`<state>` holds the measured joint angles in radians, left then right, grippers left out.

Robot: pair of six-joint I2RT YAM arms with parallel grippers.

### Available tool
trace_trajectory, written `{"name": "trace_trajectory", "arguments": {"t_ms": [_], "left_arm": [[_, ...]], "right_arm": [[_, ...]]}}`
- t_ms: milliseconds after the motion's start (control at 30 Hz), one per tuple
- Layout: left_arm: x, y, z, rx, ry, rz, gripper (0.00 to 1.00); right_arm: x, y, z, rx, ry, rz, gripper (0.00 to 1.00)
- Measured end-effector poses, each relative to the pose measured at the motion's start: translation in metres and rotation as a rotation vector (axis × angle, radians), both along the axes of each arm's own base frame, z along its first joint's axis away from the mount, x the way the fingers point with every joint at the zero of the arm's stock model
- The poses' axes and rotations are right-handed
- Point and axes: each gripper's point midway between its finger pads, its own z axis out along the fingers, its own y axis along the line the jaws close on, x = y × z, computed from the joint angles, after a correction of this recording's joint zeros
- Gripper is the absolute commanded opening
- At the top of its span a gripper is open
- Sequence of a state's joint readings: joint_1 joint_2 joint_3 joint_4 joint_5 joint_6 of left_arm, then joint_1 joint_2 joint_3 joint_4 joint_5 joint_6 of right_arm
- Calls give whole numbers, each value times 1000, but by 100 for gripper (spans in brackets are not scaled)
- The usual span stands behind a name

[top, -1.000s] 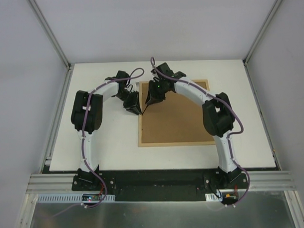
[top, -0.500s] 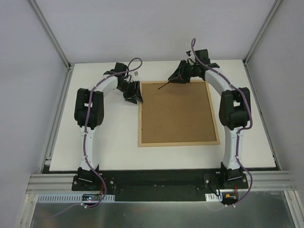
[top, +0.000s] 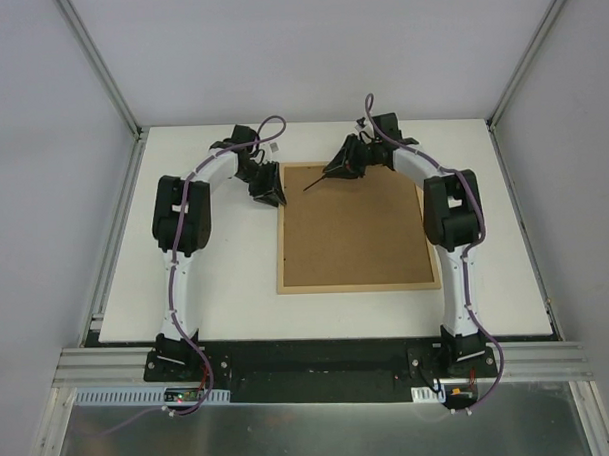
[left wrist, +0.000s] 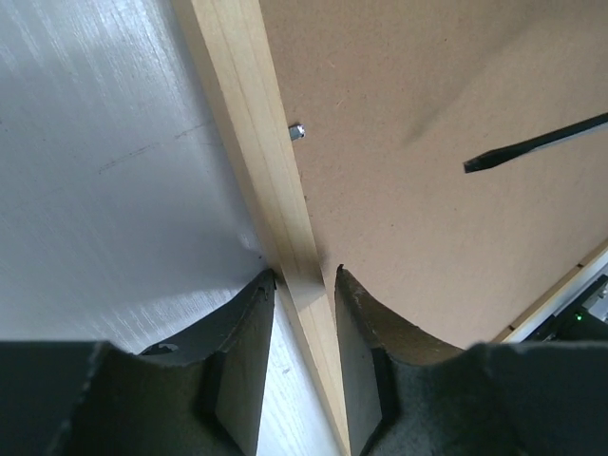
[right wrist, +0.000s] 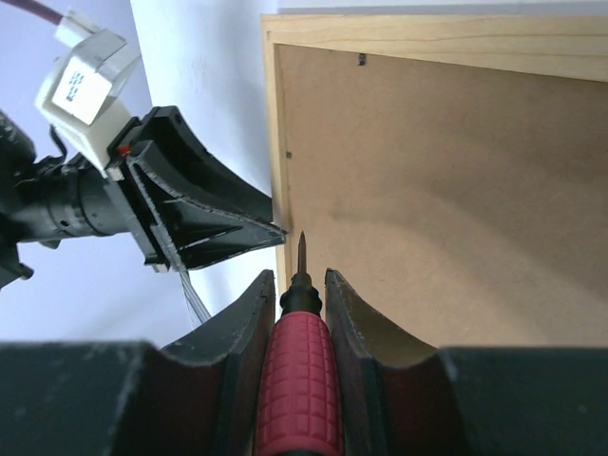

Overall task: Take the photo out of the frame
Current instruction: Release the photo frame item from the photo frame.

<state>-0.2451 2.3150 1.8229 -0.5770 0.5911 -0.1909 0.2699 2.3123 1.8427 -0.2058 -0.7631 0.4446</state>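
The frame (top: 281,239) lies face down on the white table, its brown fibreboard back (top: 355,231) facing up. The photo is hidden under that back. My left gripper (top: 269,194) straddles the frame's left wooden rail (left wrist: 252,123) near the far corner. One finger is outside on the table and the other is over the back board, leaving a slight gap, so the left gripper (left wrist: 306,274) is open. My right gripper (right wrist: 300,275) is shut on a red-handled screwdriver (right wrist: 299,380). The screwdriver's tip (left wrist: 532,147) hovers over the back, pointing at the left rail close to the left gripper's fingers (right wrist: 271,228).
A small metal retaining tab (left wrist: 296,131) sticks out of the left rail's inner edge. Another tab (right wrist: 361,59) sits on the far rail. The white table (top: 216,281) is walled by grey panels, and both arm bases stand at its near edge.
The right arm swung off the frame's left rail to the far edge, then brought the screwdriver tip back towards the left rail. The left gripper moved a little farther along that rail.
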Motion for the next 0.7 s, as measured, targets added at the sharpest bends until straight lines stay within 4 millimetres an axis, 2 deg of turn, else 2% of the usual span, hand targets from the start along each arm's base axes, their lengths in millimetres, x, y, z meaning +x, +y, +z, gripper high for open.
{"name": "trace_trajectory", "arguments": {"t_ms": [133, 367, 567, 700], "left_arm": [[0, 1, -3, 46, -10, 3, 31], [-2, -4, -4, 102, -31, -5, 12], [-5, -7, -3, 102, -32, -15, 11], [-16, -19, -3, 94, -31, -44, 12]], "right_arm": [[0, 0, -9, -7, 14, -1, 0], [3, -1, -10, -21, -4, -5, 0], [10, 0, -1, -16, -33, -7, 0], [15, 3, 0, -9, -54, -3, 0]]}}
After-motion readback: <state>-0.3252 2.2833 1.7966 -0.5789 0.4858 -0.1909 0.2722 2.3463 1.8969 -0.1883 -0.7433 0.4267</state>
